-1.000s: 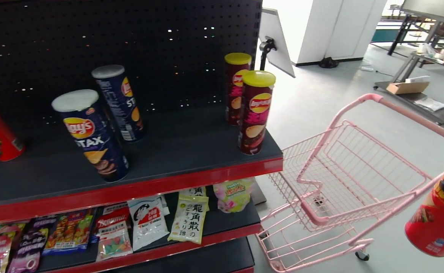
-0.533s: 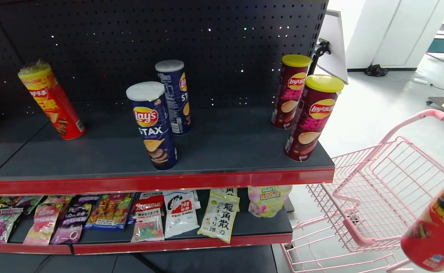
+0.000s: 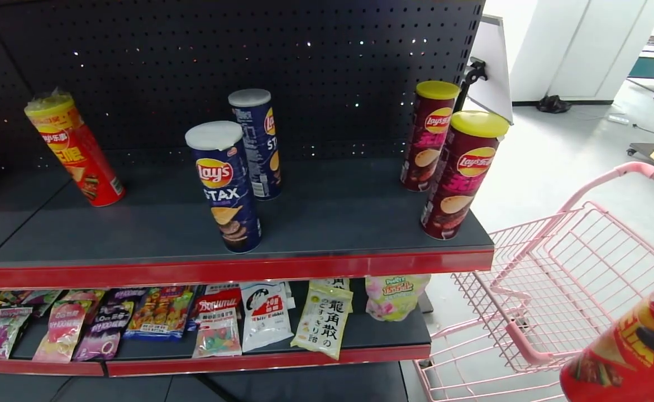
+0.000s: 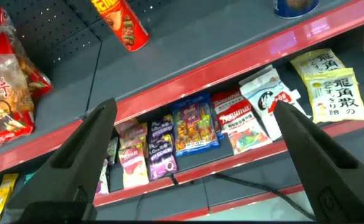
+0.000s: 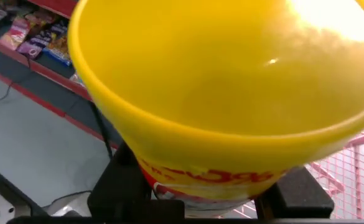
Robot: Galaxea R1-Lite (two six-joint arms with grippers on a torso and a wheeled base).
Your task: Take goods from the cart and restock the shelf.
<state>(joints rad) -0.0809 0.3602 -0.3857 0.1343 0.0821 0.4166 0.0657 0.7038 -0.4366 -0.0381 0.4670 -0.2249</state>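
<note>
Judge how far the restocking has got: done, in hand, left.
Already on the upper shelf: two blue cans, two maroon cans, one shelved red can. In hand: the right gripper holds a second red can by the pink cart. Left: shelving it; the cart's visible part looks empty.

Our two grippers at this moment

Left gripper [image 4: 193, 106] has its fingers [image 4: 76, 155] spread wide with nothing between them. Right gripper [image 5: 210, 193], down around 4 o'clock in our head view, is clamped on both sides of a red can [image 3: 623, 357].
</note>
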